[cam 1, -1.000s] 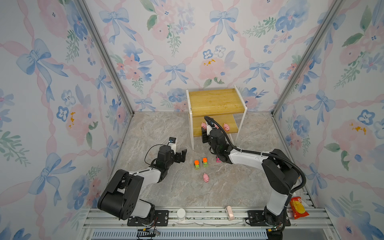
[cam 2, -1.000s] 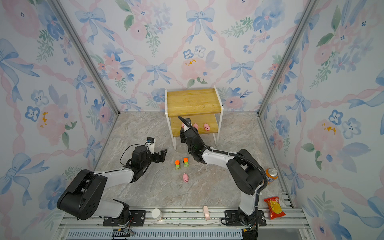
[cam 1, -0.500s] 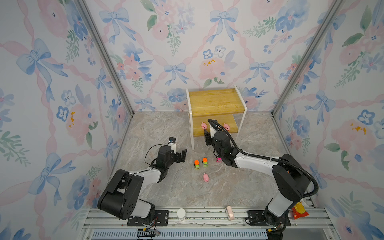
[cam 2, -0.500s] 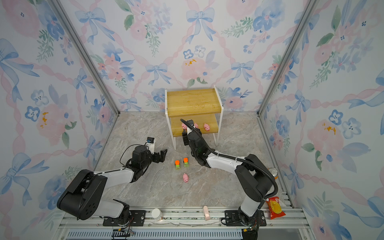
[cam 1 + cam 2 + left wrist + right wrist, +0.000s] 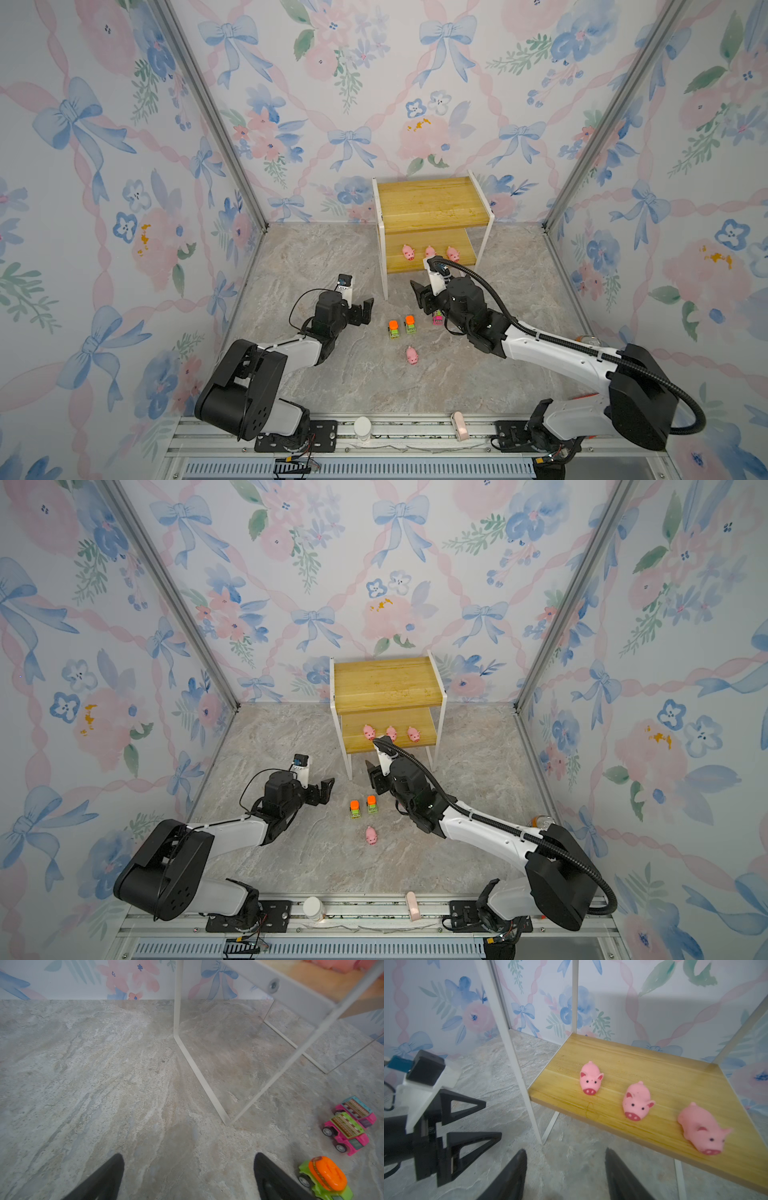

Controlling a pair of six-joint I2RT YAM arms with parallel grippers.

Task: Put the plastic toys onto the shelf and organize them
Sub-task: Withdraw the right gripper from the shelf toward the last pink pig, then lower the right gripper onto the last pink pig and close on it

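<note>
The shelf stands at the back. Three pink pigs sit in a row on its lower board. On the floor in front are two green trucks, a fourth pig and two pink buses. My right gripper hangs open and empty just in front of the shelf, above the buses. My left gripper is open and empty, low over the floor left of the trucks.
The shelf's thin white leg stands on the floor just ahead of the left gripper. An orange soda can peeks out behind the right arm. A white cylinder and a pale pink piece rest on the front rail.
My right gripper has opened and drawn back from the lower board toward the front, leaving the left pig on the shelf. The left arm has not moved.
</note>
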